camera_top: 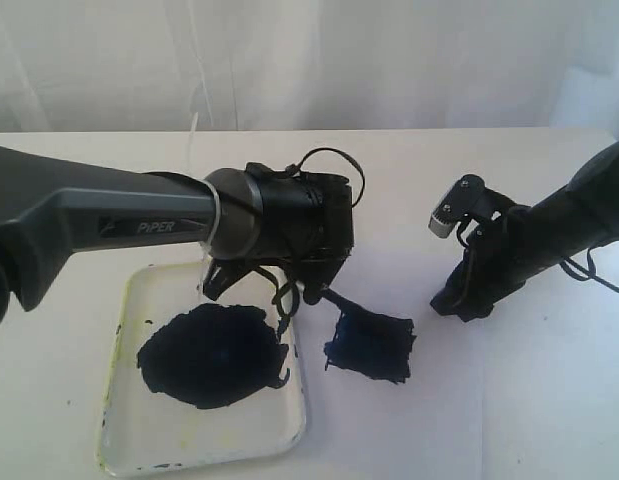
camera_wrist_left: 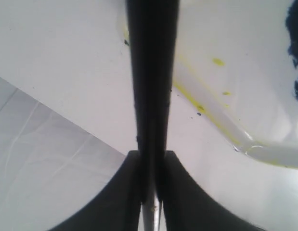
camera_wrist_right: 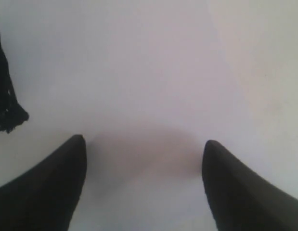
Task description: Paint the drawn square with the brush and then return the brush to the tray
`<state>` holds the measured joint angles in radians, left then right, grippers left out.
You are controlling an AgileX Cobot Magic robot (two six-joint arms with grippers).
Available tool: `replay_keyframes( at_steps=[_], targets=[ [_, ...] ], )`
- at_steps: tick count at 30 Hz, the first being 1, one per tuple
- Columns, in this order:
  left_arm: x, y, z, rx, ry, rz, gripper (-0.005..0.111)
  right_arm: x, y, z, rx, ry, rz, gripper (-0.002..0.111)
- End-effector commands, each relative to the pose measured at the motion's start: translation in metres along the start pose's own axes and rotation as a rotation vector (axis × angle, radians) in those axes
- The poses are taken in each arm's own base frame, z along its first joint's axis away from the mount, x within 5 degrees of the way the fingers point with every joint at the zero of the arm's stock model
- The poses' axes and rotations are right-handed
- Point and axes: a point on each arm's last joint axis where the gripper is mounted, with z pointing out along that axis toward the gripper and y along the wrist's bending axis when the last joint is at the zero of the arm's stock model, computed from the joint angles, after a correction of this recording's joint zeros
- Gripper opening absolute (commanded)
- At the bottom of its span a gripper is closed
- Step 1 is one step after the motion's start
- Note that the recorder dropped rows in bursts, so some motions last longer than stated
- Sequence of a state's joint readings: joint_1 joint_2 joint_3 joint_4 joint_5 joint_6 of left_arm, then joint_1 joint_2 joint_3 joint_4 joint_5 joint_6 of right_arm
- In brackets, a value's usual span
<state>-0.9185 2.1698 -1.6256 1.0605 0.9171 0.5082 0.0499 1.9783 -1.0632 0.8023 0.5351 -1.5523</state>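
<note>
My left gripper [camera_top: 293, 284] hangs over the tray's far right corner, shut on the brush [camera_top: 340, 301]. The thin black stick slants down to the right, its tip at the drawn square's far left corner. The drawn square [camera_top: 370, 346] on the white paper is smeared all over with dark blue-black paint. In the left wrist view the brush [camera_wrist_left: 151, 72] runs straight out from between the closed fingers of the left gripper [camera_wrist_left: 151, 156]. The white tray [camera_top: 154, 440] holds a big blue-black puddle [camera_top: 211, 355]. My right gripper [camera_top: 455, 300] hangs open over the paper, right of the square, holding nothing.
The tray's yellow-stained rim [camera_wrist_left: 213, 122] and an edge of the puddle [camera_wrist_left: 295, 43] show in the left wrist view. The right wrist view shows the right gripper [camera_wrist_right: 144, 147] over bare paper, with the painted square's ragged edge [camera_wrist_right: 4, 96] at one side.
</note>
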Motion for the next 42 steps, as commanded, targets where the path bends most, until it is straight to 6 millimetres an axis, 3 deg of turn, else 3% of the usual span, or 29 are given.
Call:
replay_keyframes(
  at_steps=[1, 11, 16, 22, 34, 42],
  targets=[
    [0.009, 0.002, -0.005, 0.002, 0.037, -0.031, 0.0, 0.007, -0.002, 0.007, 0.018, 0.034, -0.027, 0.064],
    [0.019, 0.002, -0.012, 0.011, 0.085, -0.081, 0.0, 0.007, -0.002, 0.006, 0.022, 0.034, -0.028, 0.064],
    [0.035, 0.008, -0.03, -0.005, 0.032, -0.136, 0.0, 0.007, -0.002, 0.006, 0.022, 0.034, -0.028, 0.064],
    [0.064, -0.003, -0.039, 0.156, 0.159, -0.128, 0.0, 0.007, -0.002, 0.006, 0.027, 0.034, -0.028, 0.064],
    [0.126, -0.022, -0.008, 0.386, 0.098, -0.229, 0.0, 0.007, -0.003, 0.006, 0.028, 0.031, -0.025, 0.064],
    [0.143, -0.074, 0.021, 0.554, 0.169, -0.142, 0.0, 0.007, -0.003, 0.006, 0.027, 0.031, -0.009, 0.064]
  ],
)
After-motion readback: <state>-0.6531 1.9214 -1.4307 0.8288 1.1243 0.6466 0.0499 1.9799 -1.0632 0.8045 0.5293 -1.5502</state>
